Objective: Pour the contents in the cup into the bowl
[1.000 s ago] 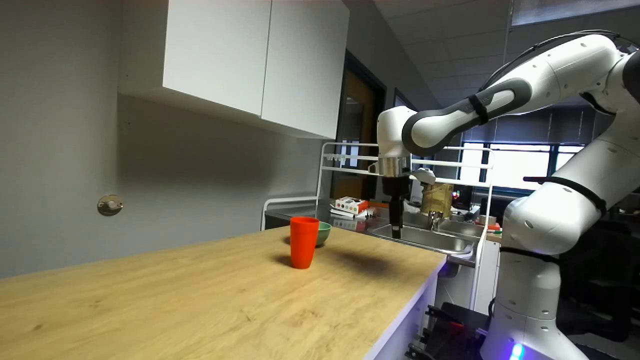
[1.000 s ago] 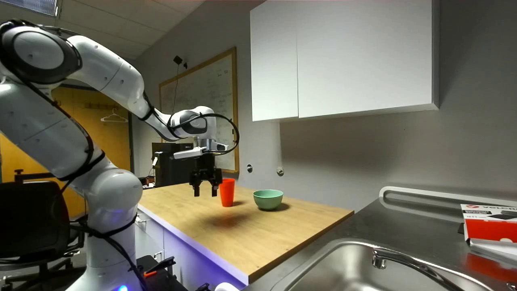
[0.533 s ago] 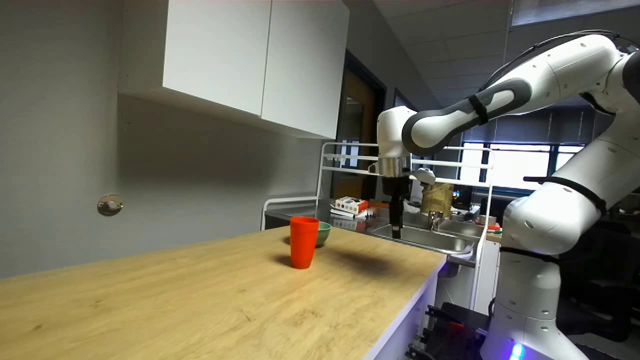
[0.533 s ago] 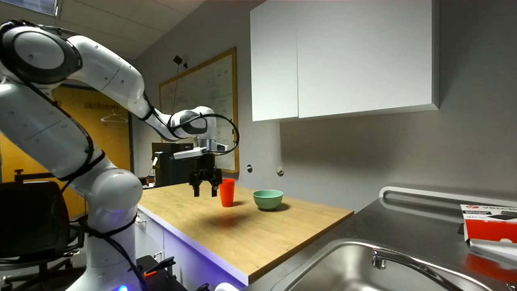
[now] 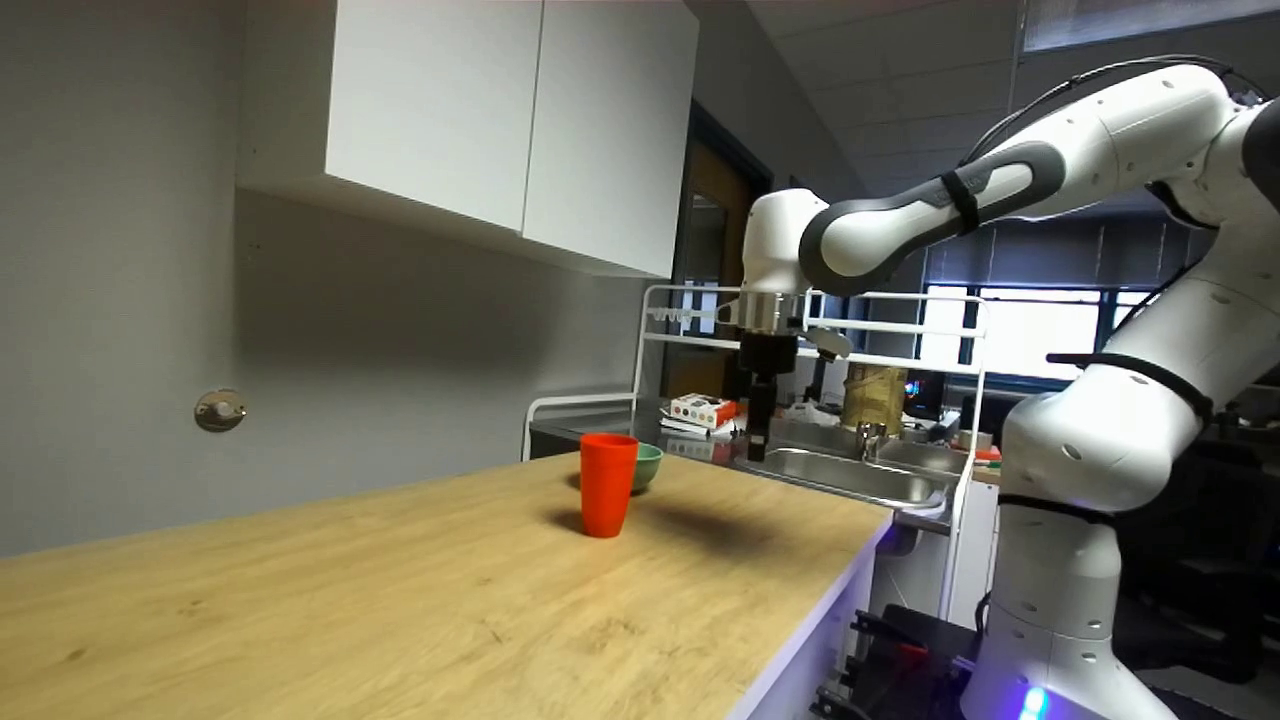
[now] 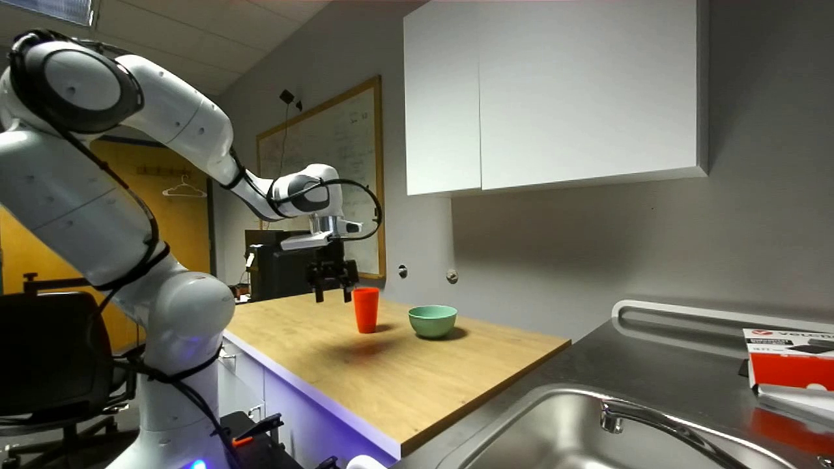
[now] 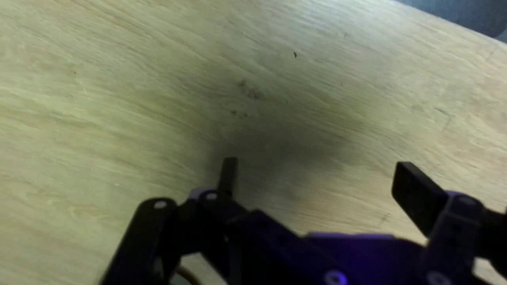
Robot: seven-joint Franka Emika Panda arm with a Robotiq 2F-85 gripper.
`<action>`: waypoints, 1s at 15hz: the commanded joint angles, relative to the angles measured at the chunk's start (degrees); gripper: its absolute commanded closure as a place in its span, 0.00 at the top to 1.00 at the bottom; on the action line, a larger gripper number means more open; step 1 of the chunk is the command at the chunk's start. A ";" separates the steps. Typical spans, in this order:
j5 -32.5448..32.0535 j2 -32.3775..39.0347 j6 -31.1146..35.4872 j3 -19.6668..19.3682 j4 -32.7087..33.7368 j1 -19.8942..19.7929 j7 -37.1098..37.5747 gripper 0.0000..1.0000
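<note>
Claw (image 7: 315, 164): its two fingers (image 7: 420, 194) stand well parted, tips pointing down, and through the gap in the wrist view we see the wood grain of the desk (image 7: 119, 130); in both exterior views we find it hanging above that surface.
Cup (image 6: 366, 310): orange-red and upright on the desk, apart from the claw; its inside is hidden from us.
Bowl (image 5: 647, 468): pale green, resting level on the desk, near the cup but apart from it; in an exterior view we see it partly hidden behind the cup.
Shadow (image 7: 285, 154): a soft dark patch on the desk, between and beyond the fingers in our wrist view.
Arm (image 5: 1120, 430): white with grey and black parts, it reaches over the desk, bent at the elbow; we notice a blue light (image 5: 1034, 702) glowing at its base.
Cabinet (image 6: 554, 98): white, fixed to the wall (image 6: 769, 208) above the desk.
Sink (image 6: 560, 426): steel, let into the dark counter (image 6: 632, 365) past the desk's end, with a metal faucet (image 6: 671, 430) over it.
Box (image 6: 791, 365): red and white, beside the sink in an exterior view.
Whiteboard (image 6: 326, 143): wood-framed, on the wall, partly behind the arm in an exterior view.
</note>
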 commanded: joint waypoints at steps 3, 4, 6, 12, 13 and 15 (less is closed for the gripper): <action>1.28 9.00 3.61 3.14 9.28 2.75 0.91 1.00; 1.18 11.51 4.41 3.68 11.38 3.01 0.89 1.00; 1.16 16.06 5.37 4.52 15.51 3.54 0.64 1.00; 1.07 29.83 4.92 5.92 28.47 4.02 -0.59 1.00; 1.20 31.68 4.59 5.93 30.34 4.08 -0.85 1.00; 1.48 35.70 4.09 5.78 34.26 3.99 -1.45 1.00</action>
